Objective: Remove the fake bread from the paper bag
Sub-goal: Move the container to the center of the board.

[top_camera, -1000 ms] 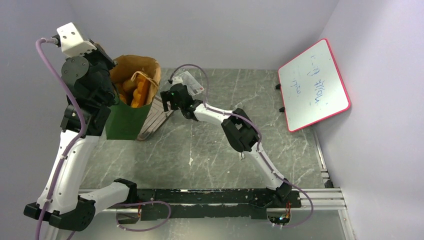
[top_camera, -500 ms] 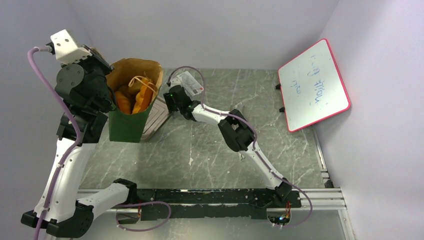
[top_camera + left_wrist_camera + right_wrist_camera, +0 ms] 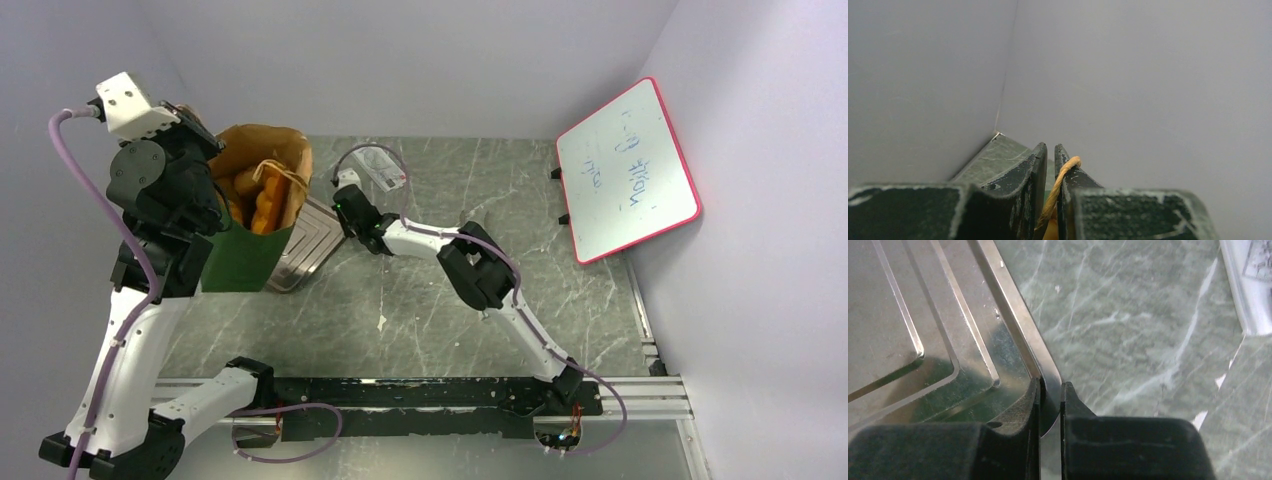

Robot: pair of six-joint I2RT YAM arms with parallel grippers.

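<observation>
The dark green paper bag (image 3: 243,258) hangs tilted at the far left, its brown mouth open toward me. Orange fake bread (image 3: 266,205) pieces show inside it. My left gripper (image 3: 1050,150) is shut on the bag's tan rope handle (image 3: 1064,181); in the top view the left gripper (image 3: 200,140) sits at the bag's left rim, mostly hidden by the wrist. My right gripper (image 3: 1050,387) is shut on the corner rim of the metal tray (image 3: 923,315). In the top view the right gripper (image 3: 340,207) meets the tray (image 3: 310,240) just right of the bag.
A red-framed whiteboard (image 3: 625,170) leans against the right wall. A small white card (image 3: 378,165) lies on the marble table behind the right wrist. Grey walls close in on the left and behind the bag.
The right gripper has closed on the tray's rim. The left arm has carried the bag slightly to the left, uncovering more of the tray.
</observation>
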